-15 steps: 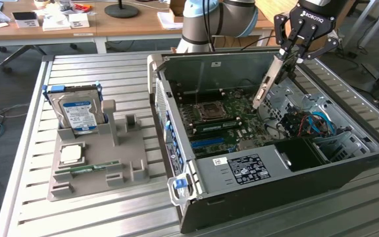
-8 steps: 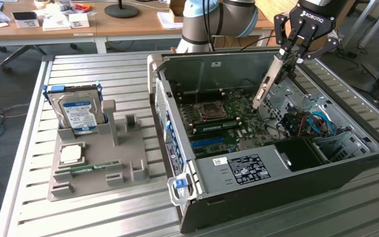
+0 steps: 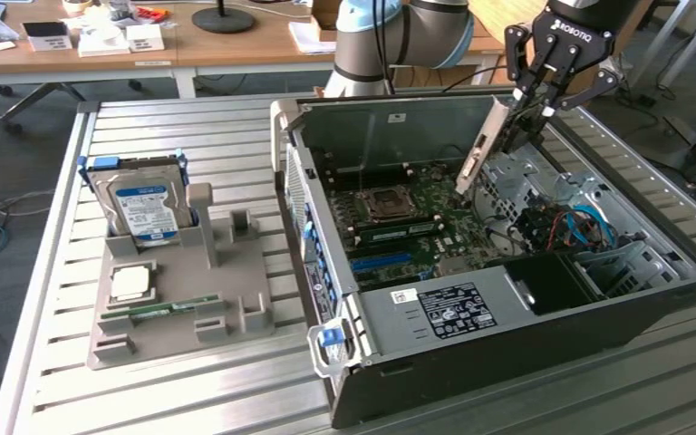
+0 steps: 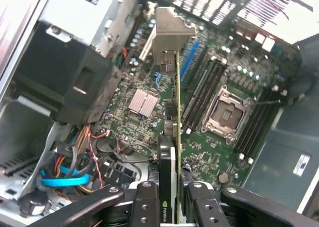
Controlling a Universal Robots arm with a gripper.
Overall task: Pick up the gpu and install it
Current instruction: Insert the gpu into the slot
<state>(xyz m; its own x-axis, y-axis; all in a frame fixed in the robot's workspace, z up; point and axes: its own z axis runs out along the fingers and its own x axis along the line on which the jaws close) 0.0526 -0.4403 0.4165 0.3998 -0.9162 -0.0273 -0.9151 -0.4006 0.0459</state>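
claw (image 3: 532, 109): partly closed, clamped on one end of the graphics card | graphics card (image 3: 481, 154): held tilted in the air over the open computer case (image 3: 638, 299), silver bracket end lowest, above the motherboard (image 3: 402, 227), not seated | case: rests on slatted surface (image 3: 178, 390)

Table (image 3: 203, 127): pale metal top made of long ribbed slats running across from the exterior view's left to its right, with bare slats showing beyond and in front of the load. Two things rest directly on it: a flat grey plastic holder (image 3: 173, 331) toward the exterior view's left, and a black computer case (image 3: 506, 349) just beside it on the right, laid on its side with its open face up. A narrow strip of slats shows between them.
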